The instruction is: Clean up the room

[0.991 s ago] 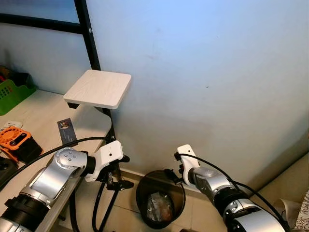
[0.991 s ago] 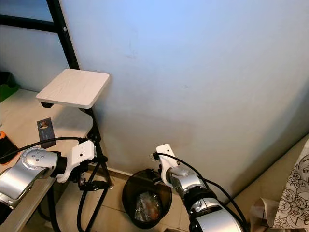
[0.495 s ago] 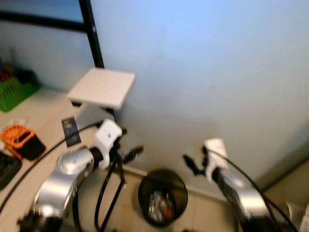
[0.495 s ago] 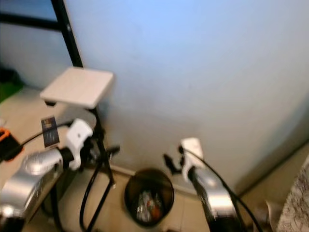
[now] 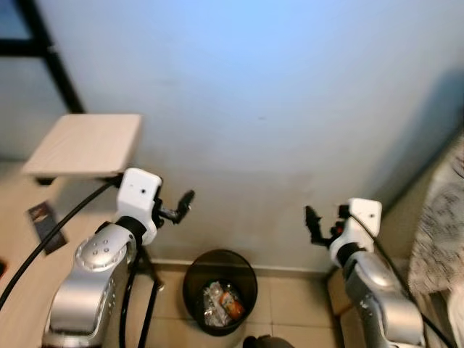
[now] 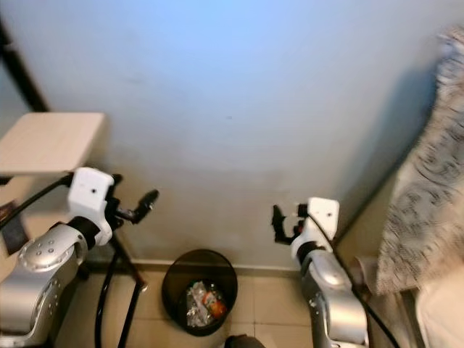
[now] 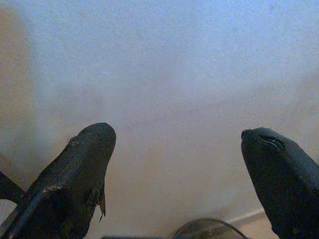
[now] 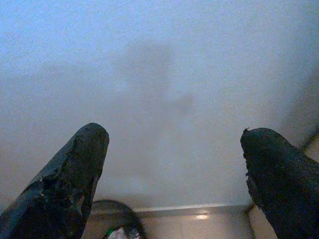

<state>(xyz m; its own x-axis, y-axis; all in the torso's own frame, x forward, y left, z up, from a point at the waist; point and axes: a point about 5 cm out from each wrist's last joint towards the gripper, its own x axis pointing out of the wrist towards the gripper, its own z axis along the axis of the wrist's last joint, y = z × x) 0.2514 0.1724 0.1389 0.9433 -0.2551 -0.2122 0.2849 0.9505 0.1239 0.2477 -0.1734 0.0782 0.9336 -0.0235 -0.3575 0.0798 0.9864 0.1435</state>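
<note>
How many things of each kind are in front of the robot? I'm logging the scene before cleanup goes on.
Round black trash bin with litter inside: 1
Pale wooden square shelf board: 1
Patterned white-and-black fabric: 1
Robot grippers with black fingers, both open and empty: 2, the left gripper and the right gripper
Total: 5

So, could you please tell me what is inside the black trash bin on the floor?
The black trash bin holds crumpled wrappers, pale with one orange piece. Anything beneath that top layer is covered and cannot be seen.
</note>
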